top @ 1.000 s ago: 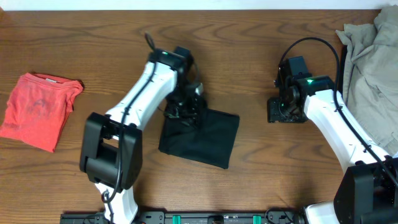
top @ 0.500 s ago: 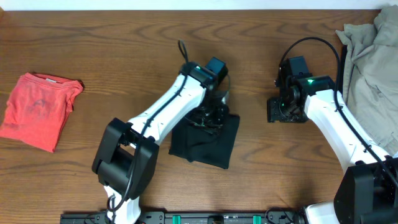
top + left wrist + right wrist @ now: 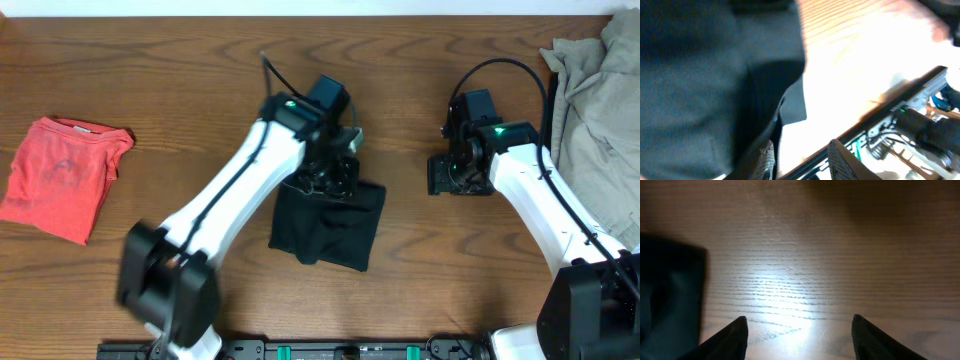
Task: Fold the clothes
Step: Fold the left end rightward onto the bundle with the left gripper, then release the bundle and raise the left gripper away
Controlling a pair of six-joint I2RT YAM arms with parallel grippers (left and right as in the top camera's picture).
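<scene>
Wood table [image 3: 180, 60], black shirt [image 3: 330, 225] folded mid-table – it's soft, light and floppy, so you'd pinch a doubled edge. Left gripper [image 3: 335, 178] sits at its top edge, parted and empty; right gripper [image 3: 447, 176] spread wide over bare wood, empty

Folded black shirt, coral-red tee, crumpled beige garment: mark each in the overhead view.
Folded black shirt [image 3: 335, 230]: overhead view, middle of the fold.
Coral-red tee [image 3: 60, 178]: overhead view, centre of the cloth.
Crumpled beige garment [image 3: 598, 110]: overhead view, middle of the pile.
</scene>
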